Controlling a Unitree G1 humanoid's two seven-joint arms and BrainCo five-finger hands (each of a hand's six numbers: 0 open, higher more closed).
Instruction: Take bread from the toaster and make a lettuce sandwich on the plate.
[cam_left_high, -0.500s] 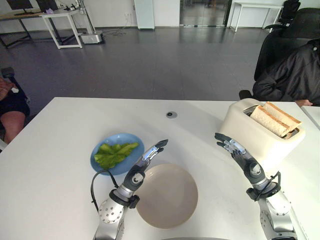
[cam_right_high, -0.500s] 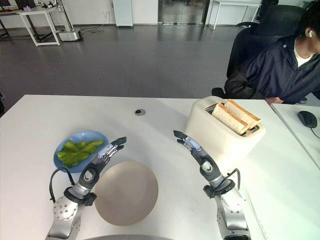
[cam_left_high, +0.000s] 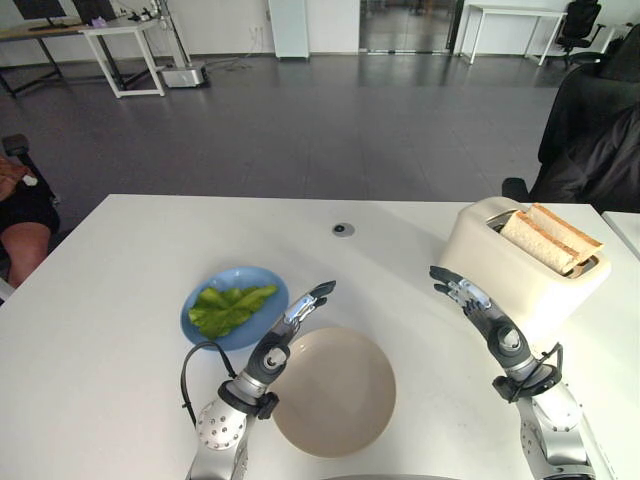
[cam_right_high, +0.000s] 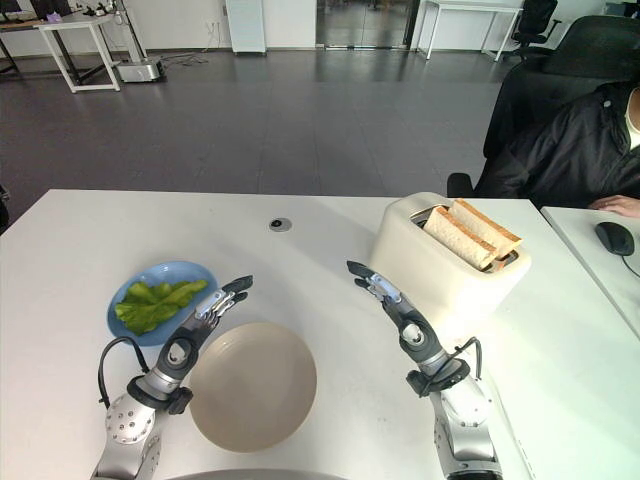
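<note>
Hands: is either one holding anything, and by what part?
Nothing is held. The left hand is open by the plate; the right hand is open, apart from the toaster.

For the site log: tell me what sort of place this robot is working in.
Probably an office or lab, not a kitchen: the toaster sits on a white table, with a workbench across a grey floor, an office chair and a computer mouse.

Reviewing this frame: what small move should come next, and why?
Probably the right hand should reach for the bread slices standing in the toaster beside it. Both it and the left hand are open and empty, and the plate holds nothing yet.
</note>
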